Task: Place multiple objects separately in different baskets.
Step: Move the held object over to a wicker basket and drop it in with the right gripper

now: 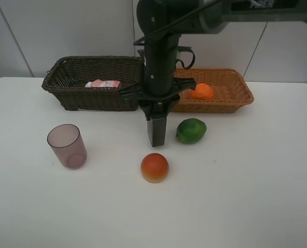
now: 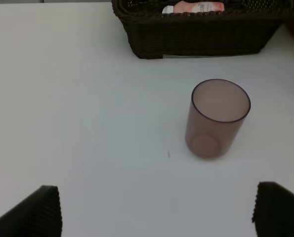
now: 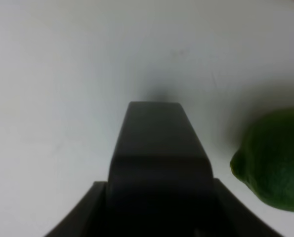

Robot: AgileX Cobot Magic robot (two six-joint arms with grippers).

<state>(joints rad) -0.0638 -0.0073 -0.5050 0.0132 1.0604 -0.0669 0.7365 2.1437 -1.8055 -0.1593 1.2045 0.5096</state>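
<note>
Bottle (image 1: pixel 157 135) within right hand (image 1: pixel 157 114)

Right arm (image 1: pixel 161 57) stands square in front of the dark basket (image 1: pixel 76 70), blotting out its end nearest the tan basket (image 1: pixel 236 90) and that neighbour's adjoining corner. Inside the dark basket, the pink bottle (image 1: pixel 102 83) shows only a strip above the wall, label unreadable. The orange (image 1: pixel 202 91) is half sunk behind wicker. Right wrist camera: the dark grey bottle (image 3: pixel 156 148) is a blur, its held end cropped, and the right gripper (image 1: pixel 157 114) has its fingers (image 3: pixel 87 217) barely in frame. Green fruit (image 3: pixel 273 158) sliced by the edge. Left gripper (image 2: pixel 156 197): only two fingertips (image 2: pixel 38 212) poke in, wide apart. The dark basket is cropped there too.
</note>
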